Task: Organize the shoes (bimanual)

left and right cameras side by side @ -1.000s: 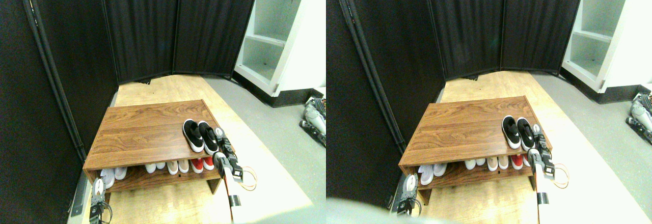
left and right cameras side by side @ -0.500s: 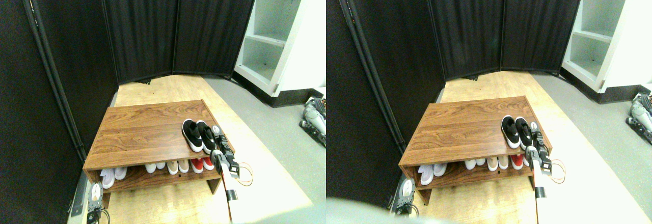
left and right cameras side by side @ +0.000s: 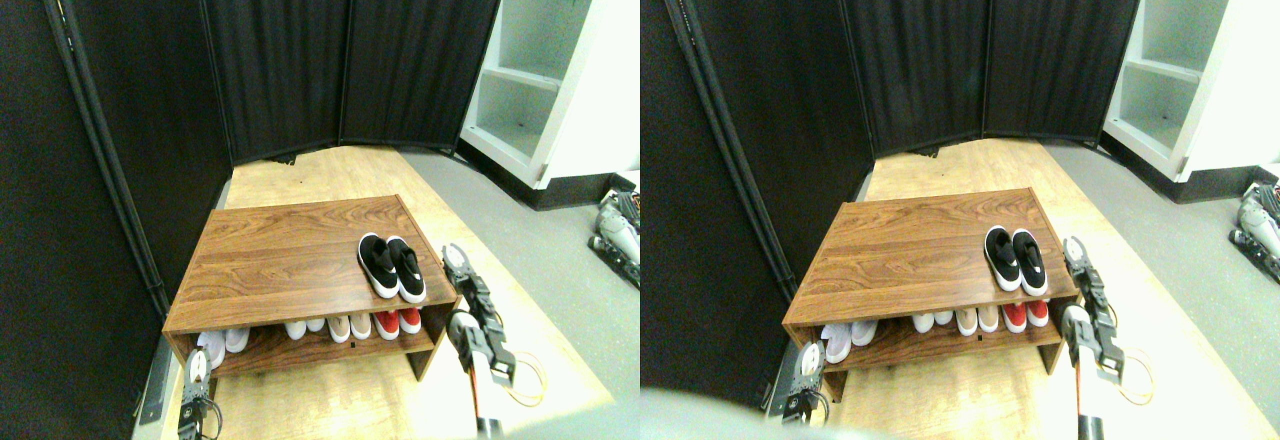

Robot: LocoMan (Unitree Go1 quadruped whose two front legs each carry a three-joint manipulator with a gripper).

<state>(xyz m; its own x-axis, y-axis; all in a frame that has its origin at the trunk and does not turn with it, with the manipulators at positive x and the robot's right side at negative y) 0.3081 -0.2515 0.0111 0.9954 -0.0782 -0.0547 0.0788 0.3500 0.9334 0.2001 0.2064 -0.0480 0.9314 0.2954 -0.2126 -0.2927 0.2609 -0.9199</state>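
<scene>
From my forward camera I look down on a low wooden shoe rack (left and right cameras side by side: 290, 250) standing on a pale wood floor (left and right cameras side by side: 330, 175), with black curtains behind it and a white shelf unit (left and right cameras side by side: 540, 70) off to the right rear. The shoes (left and right cameras side by side: 391, 266), my pair of black low-tops with white soles, sit side by side on the rack's top board, touching each other, near its right end and toward the front edge, toes pointing away from me. On the lower shelf stands a row of other footwear: white shoes (left and right cameras side by side: 222, 343) at the left, beige shoes (left and right cameras side by side: 338, 327) in the middle, and red shoes (left and right cameras side by side: 398, 321) at the right, just under the black pair. My right gripper (left and right cameras side by side: 456, 257) is raised beside the rack's right end, clear of the top board and apart from the black pair; its tip shows pale and the dark limb runs down and right from it toward the bottom of the picture. It holds nothing, and its jaws look slightly spread, though they are small and I cannot be sure. My left gripper (left and right cameras side by side: 196, 367) is low at the rack's front left corner, near the white shoes but not touching them; whether its jaws are spread or pressed together I cannot tell. A grey floor strip (left and right cameras side by side: 560, 290) runs along the right, with some dark gear (left and right cameras side by side: 618, 230) lying at its far edge.
</scene>
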